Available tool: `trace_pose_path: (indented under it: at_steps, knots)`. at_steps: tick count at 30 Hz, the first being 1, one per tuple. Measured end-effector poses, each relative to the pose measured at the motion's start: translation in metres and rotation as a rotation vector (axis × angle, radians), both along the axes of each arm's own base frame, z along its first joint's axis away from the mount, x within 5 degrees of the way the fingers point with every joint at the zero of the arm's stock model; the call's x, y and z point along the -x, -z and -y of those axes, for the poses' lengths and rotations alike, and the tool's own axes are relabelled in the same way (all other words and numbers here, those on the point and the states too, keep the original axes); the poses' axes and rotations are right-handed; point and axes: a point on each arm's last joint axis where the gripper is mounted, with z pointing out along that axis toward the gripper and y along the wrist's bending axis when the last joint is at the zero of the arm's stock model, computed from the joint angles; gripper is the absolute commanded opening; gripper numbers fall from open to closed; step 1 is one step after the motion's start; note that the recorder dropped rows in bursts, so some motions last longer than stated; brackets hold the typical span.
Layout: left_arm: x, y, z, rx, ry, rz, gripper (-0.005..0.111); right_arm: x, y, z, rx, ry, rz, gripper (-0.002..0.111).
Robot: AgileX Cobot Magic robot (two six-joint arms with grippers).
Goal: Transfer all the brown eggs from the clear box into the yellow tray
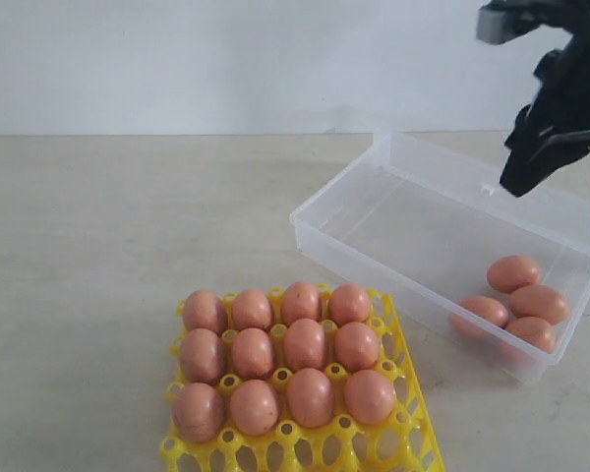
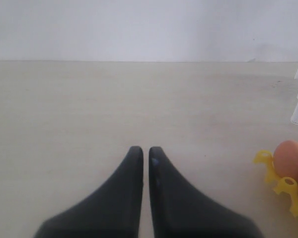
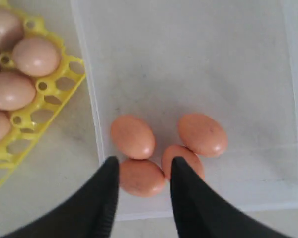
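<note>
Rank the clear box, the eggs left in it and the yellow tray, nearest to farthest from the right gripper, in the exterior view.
1. Clear box: its back wall lies just below the right gripper, at the right.
2. Four brown eggs: clustered in the box's front right corner.
3. Yellow tray: farthest, at the front, left of the box.

Clear box (image 1: 413, 236): open top, most of floor bare; four eggs (image 1: 539, 303) crowd one corner, touching, near the walls. Yellow tray (image 1: 295, 447): twelve eggs (image 1: 305, 344) fill three rows; front row of cups unobstructed.
</note>
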Motion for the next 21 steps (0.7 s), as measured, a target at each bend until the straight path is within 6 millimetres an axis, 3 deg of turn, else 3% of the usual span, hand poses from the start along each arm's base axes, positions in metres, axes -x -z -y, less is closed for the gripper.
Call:
trace_pose_path:
  at_steps: [2,8,12,21]
  knots:
    - [0.000,0.000,0.000,0.000,0.000,0.000,0.004,-0.006,0.007,-0.012,0.101,-0.116,0.030,0.066]
    - [0.000,0.000,0.000,0.000,0.000,0.000,0.004,-0.033,0.046,-0.022,0.274,-0.296,0.055,0.066]
    - [0.000,0.000,0.000,0.000,0.000,0.000,0.004,-0.038,0.070,-0.019,0.312,-0.298,-0.036,0.066]
    - [0.000,0.000,0.000,0.000,0.000,0.000,0.004,-0.045,0.094,-0.016,0.352,-0.293,-0.106,0.066]
